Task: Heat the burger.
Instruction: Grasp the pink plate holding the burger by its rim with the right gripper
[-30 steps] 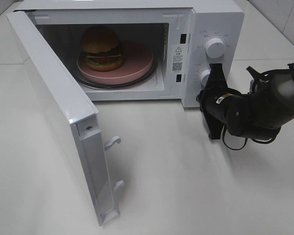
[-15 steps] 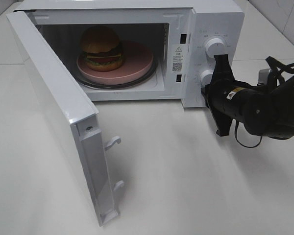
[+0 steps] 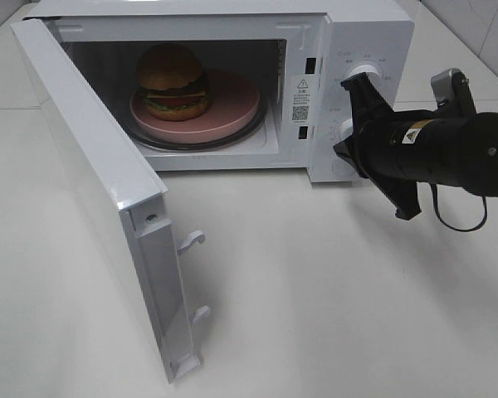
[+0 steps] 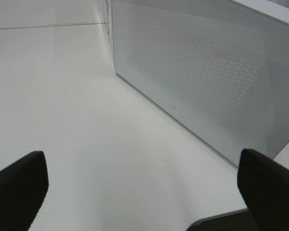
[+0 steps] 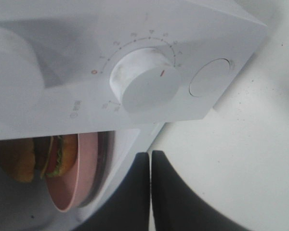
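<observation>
White table top (image 3: 315, 290) spreads under everything, and on it stands the big white microwave (image 3: 373, 33). Its door (image 3: 83, 166) is swung wide, just as it was a moment ago. Inside sits the pink plate (image 3: 232, 104). The burger (image 3: 173, 81) rests on the left part of that plate and has not moved. What has changed is the right arm: it has come up and twisted round. Now the right gripper (image 5: 150, 156), with its two fingers pressed together and nothing between them, hangs close in front of a dial (image 5: 144, 85). The left gripper (image 4: 142, 180) is spread wide and holds nothing, near the outside of the door. The food looks ready, but the door is not yet closed, and turning a dial likely comes before shutting it.
</observation>
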`<state>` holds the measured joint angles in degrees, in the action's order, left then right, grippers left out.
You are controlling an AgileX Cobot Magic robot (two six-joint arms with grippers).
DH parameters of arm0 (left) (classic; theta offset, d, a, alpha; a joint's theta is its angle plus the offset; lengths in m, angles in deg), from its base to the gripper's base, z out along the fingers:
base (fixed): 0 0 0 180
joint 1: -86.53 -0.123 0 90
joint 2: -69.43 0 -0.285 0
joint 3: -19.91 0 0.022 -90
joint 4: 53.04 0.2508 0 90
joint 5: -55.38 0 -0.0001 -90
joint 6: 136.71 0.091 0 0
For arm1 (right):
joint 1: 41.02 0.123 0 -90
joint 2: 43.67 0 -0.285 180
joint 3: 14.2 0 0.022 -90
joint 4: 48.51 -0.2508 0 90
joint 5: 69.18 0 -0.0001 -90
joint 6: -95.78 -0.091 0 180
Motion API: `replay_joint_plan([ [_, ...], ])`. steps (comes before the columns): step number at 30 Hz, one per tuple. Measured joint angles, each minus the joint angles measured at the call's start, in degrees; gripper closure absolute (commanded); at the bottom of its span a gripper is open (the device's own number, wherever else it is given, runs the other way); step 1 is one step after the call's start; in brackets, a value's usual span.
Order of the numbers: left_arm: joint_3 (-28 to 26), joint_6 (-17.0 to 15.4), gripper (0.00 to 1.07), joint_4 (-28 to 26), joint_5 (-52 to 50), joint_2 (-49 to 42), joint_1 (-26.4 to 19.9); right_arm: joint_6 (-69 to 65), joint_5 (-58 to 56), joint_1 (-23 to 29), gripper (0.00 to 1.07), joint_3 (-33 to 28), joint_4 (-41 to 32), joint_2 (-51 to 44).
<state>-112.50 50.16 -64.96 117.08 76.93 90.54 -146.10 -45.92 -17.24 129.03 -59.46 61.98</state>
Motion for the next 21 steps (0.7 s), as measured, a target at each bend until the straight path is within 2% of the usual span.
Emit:
replay_joint_plan([
  [10, 0.0, 0.0, 0.06, 0.0, 0.0, 0.0, 0.0, 28.0, -16.0, 0.0, 1.07, 0.0, 0.1, -6.1],
  [21, 0.0, 0.0, 0.06, 0.0, 0.0, 0.0, 0.0, 45.5, -35.0, 0.0, 1.07, 0.0, 0.2, -11.2],
])
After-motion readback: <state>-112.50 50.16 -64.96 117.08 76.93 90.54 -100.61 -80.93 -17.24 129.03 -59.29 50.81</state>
